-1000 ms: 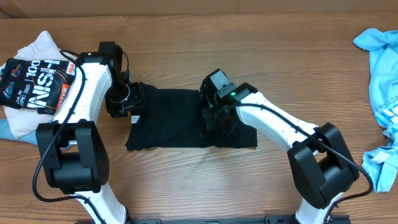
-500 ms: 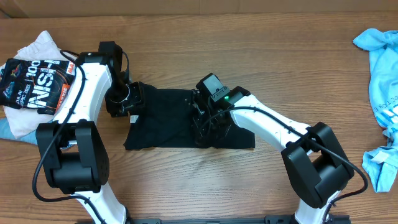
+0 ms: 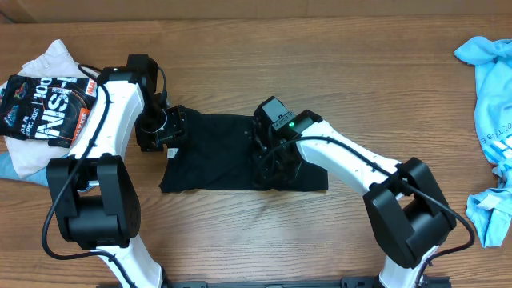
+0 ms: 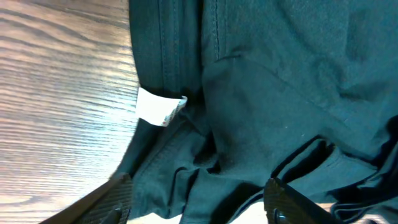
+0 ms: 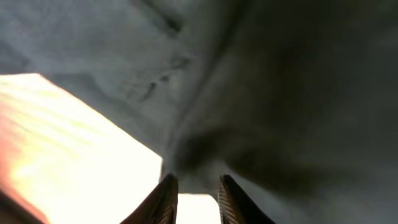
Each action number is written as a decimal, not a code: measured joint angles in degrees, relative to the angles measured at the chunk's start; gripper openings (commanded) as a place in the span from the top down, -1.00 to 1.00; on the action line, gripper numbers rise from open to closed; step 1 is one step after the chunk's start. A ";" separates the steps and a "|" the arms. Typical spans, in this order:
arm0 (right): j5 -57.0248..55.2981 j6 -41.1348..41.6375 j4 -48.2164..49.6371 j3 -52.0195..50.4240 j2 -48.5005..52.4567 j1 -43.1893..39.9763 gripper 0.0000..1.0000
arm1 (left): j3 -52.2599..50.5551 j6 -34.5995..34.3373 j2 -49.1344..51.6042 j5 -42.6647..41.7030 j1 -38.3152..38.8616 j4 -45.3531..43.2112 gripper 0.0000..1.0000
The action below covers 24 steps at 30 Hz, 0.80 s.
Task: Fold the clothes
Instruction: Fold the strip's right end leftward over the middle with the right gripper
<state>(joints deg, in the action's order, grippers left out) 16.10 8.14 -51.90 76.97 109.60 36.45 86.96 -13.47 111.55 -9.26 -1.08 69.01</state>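
Note:
The clothes (image 3: pixel 212 152), a plain black shirt, lie partly folded in a rough rectangle at mid-table. My left gripper (image 3: pixel 172 130) sits at the shirt's left edge. In the left wrist view its jaws stand wide and the gripper (image 4: pixel 199 202) is open, with bunched black fabric (image 4: pixel 280 81) lying between the fingers and the white neck label (image 4: pixel 160 109) just ahead. My right gripper (image 3: pixel 268 164) is low over the shirt's right half. In the right wrist view the gripper (image 5: pixel 194 193) has a narrow gap, with a fabric edge (image 5: pixel 280 93) at the tips and bright table showing between the fingers.
A black garment with white and red lettering (image 3: pixel 44 108) lies on a pale cloth at the far left. A light blue shirt (image 3: pixel 492 120) is crumpled at the far right edge. Bare wooden table (image 3: pixel 360 64) runs behind the shirt.
My right gripper has shifted slightly toward me over the shirt, and the shirt's right edge moved a little with it. The left arm has stayed put.

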 measured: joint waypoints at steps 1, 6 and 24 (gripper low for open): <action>-1.49 0.20 -1.14 1.01 -0.59 0.00 0.37 | 0.02 0.22 0.00 0.37 0.00 -0.07 -0.50; -8.70 0.74 -3.67 5.70 -6.82 -0.11 0.21 | 0.02 2.56 0.00 1.38 0.00 -2.47 -0.62; -15.04 6.43 -4.61 4.59 -9.31 -5.62 0.18 | -13.51 8.13 0.02 1.25 0.37 -20.24 -0.63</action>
<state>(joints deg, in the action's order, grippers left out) 1.06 14.57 -56.51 81.56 100.29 30.83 73.45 -5.34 111.57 -8.01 -0.71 48.77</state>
